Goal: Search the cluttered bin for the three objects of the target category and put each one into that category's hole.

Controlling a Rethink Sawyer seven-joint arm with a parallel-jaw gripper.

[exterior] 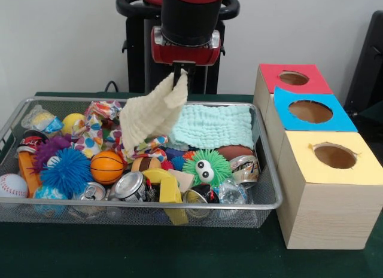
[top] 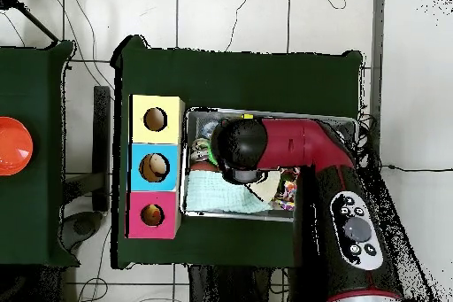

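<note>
The tool (exterior: 180,74) is clamped on one corner of a cream waffle-weave cloth (exterior: 152,115), which hangs directly beneath it above the wire mesh bin (exterior: 270,188), draping over a folded mint-green cloth (exterior: 212,126).

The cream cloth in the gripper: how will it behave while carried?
The cream cloth hangs limp from the gripper, so it is probably floppy and light. Its low corner nearly reaches the bin's clutter, so it may drag or snag.
</note>
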